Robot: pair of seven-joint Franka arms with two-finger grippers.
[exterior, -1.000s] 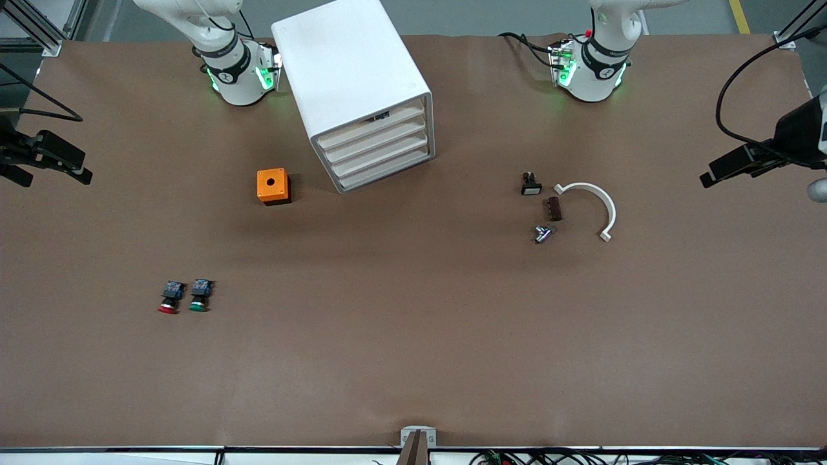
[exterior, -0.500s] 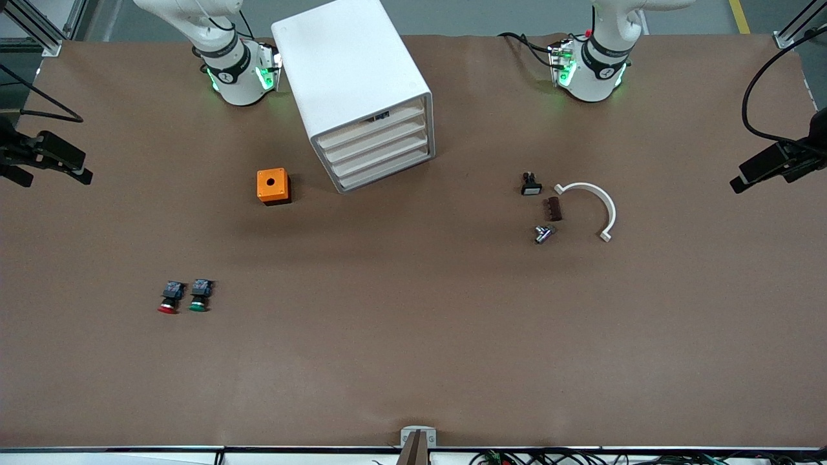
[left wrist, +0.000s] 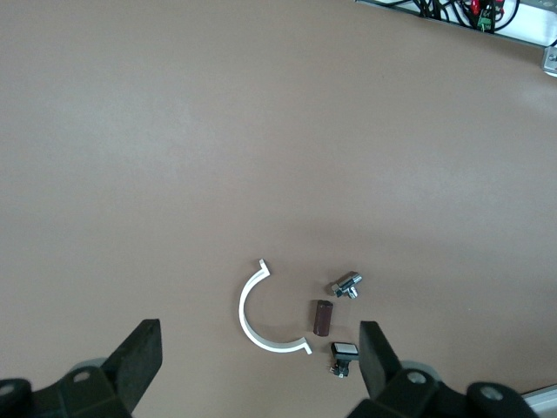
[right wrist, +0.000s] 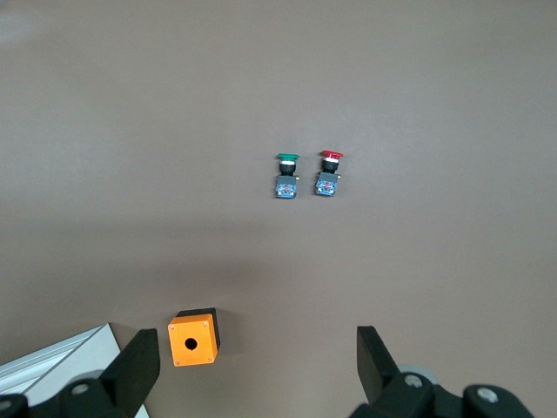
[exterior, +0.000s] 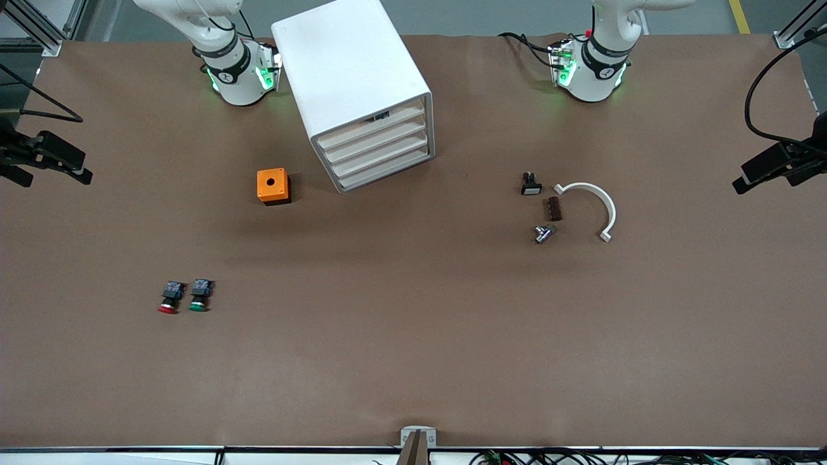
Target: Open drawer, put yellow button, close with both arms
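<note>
Both tools, my left tool (left wrist: 258, 361) and right tool (right wrist: 258, 361), hang wide open and empty over the tabletop (exterior: 413, 336), the drawer (exterior: 371, 127) at twelve o'clock sits shut, and I see no yellow button anywhere outside, so I judge it stowed and the task finished.
</note>
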